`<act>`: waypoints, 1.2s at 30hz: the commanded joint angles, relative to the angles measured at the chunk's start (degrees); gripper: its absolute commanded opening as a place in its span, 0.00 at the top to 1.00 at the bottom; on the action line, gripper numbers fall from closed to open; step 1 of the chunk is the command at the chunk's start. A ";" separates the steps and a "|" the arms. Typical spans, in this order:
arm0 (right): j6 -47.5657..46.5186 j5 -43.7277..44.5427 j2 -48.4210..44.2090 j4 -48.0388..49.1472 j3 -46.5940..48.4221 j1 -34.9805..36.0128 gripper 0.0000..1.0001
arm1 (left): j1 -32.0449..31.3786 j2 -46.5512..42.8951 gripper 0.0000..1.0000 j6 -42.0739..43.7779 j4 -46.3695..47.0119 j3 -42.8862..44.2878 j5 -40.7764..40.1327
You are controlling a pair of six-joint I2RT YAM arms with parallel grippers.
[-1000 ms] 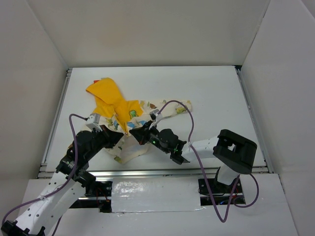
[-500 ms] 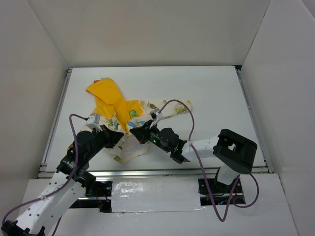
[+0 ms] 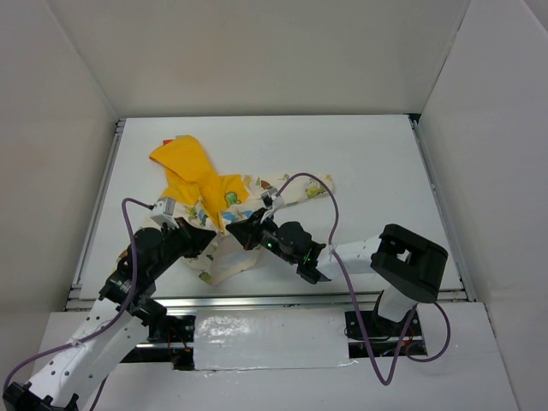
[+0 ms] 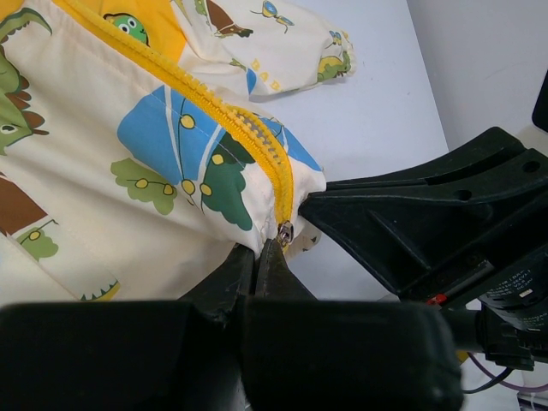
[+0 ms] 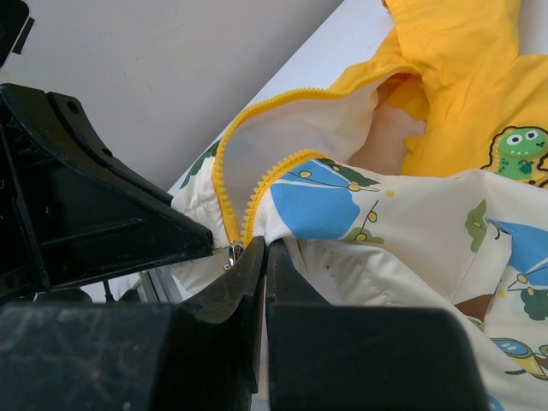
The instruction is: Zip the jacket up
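Observation:
The jacket (image 3: 224, 257) lies on the white table (image 3: 368, 163), yellow hood (image 3: 182, 161) to the far left, cream dinosaur body towards me. Its yellow zipper (image 4: 229, 120) is open above a small metal slider (image 4: 285, 233) at the bottom hem; the slider also shows in the right wrist view (image 5: 233, 254). My left gripper (image 4: 257, 248) is shut on the hem fabric just left of the slider. My right gripper (image 5: 265, 248) is shut on the hem fabric beside the slider. The two grippers meet nose to nose at the hem, left (image 3: 214, 238) and right (image 3: 235, 231).
White walls (image 3: 479, 94) box in the table on three sides. A metal rail (image 3: 282, 300) runs along the near edge. A purple cable (image 3: 330, 210) loops over the right arm above the jacket's right sleeve (image 3: 304, 188).
Almost nothing; the grippers have stayed in place, both still pinching the hem.

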 commanded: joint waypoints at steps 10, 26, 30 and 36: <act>0.30 -1.48 -0.31 3.63 2.27 -1.38 1.00 | 0.18 -0.33 1.00 -0.98 3.85 -1.01 1.96; 1.10 -5.69 0.57 3.81 3.41 -3.05 1.00 | 0.18 0.11 1.00 -1.15 5.26 -1.10 3.63; 1.27 -8.15 0.83 2.93 4.55 -4.01 1.00 | 0.18 0.46 1.00 -0.89 5.70 -1.45 4.25; 0.92 -13.51 0.48 1.26 6.48 -5.42 1.00 | 0.18 1.07 1.00 0.95 5.61 -1.89 5.83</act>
